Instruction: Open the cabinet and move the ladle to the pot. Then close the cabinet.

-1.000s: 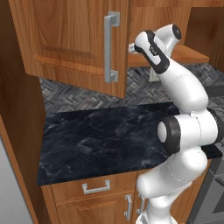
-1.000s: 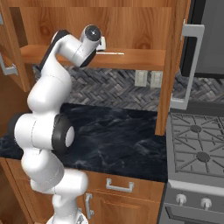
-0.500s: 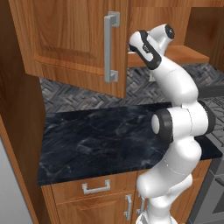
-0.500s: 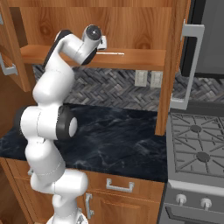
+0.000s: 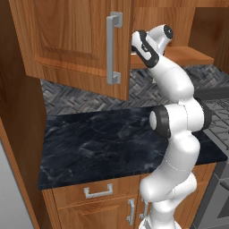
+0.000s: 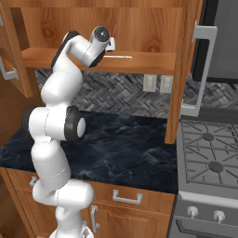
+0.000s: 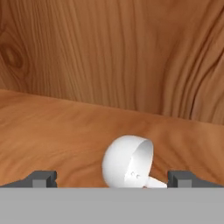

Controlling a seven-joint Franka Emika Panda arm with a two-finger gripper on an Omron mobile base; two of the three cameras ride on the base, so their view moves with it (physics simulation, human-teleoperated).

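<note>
The cabinet (image 6: pixel 139 28) stands open, both reddish-brown doors swung wide: the left door (image 5: pixel 76 42) with its long silver bar handle (image 5: pixel 114 47) hangs in front of the backsplash in the left base view, and the right door (image 6: pixel 186 65) juts out edge-on toward the stove (image 6: pixel 209 158) in the right base view. The arm reaches up from the base and bends its hand into the cabinet, just above the lower shelf (image 6: pixel 144 62).

The ladle (image 7: pixel 129 162) lies on that shelf, its white rounded bowl tipped on its side with the hollow facing right in the hand view and the start of its handle running off toward the lower right. In the right base view its thin pale handle (image 6: pixel 118 56) stretches along the shelf to the right of the hand.

The pincer (image 7: pixel 111 178) is spread wide, its two dark fingertips (image 7: pixel 41 178) standing either side of the ladle bowl, gripping nothing; contact is unclear. The dark marbled counter (image 5: pixel 103 143) lies below
</note>
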